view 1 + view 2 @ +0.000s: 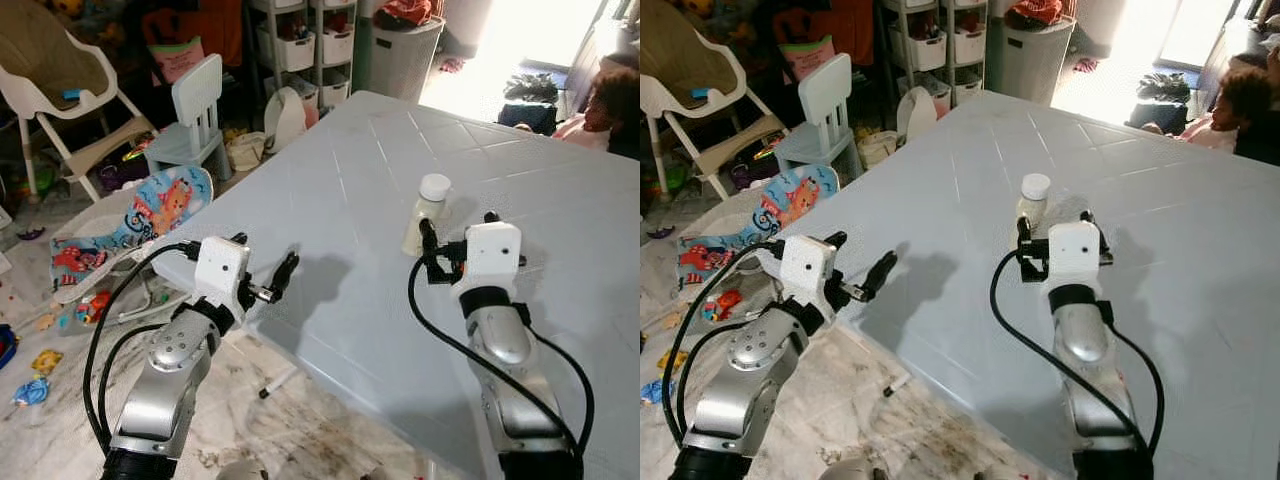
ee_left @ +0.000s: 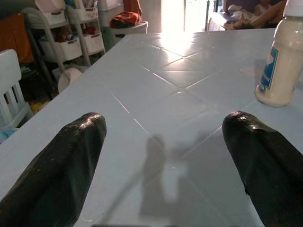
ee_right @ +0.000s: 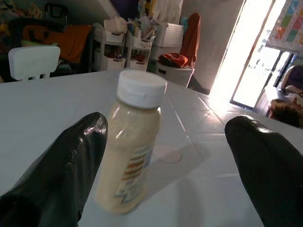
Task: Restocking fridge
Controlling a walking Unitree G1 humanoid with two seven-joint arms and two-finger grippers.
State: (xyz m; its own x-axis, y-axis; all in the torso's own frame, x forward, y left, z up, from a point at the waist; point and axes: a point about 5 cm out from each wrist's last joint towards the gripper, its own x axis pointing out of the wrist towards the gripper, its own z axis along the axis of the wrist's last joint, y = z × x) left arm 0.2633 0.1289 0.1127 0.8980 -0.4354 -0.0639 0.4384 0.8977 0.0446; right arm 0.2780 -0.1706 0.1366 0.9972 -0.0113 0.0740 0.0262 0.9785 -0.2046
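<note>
Cream bottle upright near frame centre on the pale tiled table.

The plastic bottle (image 1: pixel 428 216), white cap up, long axis vertical, stands just beyond the right gripper (image 3: pixel 165 156), whose glossy black fingers gape wide, holding nothing. The left gripper (image 2: pixel 165 161) at lower left hovers equally spread, empty, over the table (image 1: pixel 330 190).

The left gripper (image 2: pixel 163 161) has its two black fingers (image 2: pixel 57 170) spread wide apart over the pale blue tiled table (image 2: pixel 156 94), casting a shadow on it. A cream bottle (image 2: pixel 283 61) with a blue label stands upright on the table, cut off by the frame's edge. White storage shelves (image 2: pixel 71 35) and a lidded bin (image 2: pixel 128 26) sit beyond the table.
</note>
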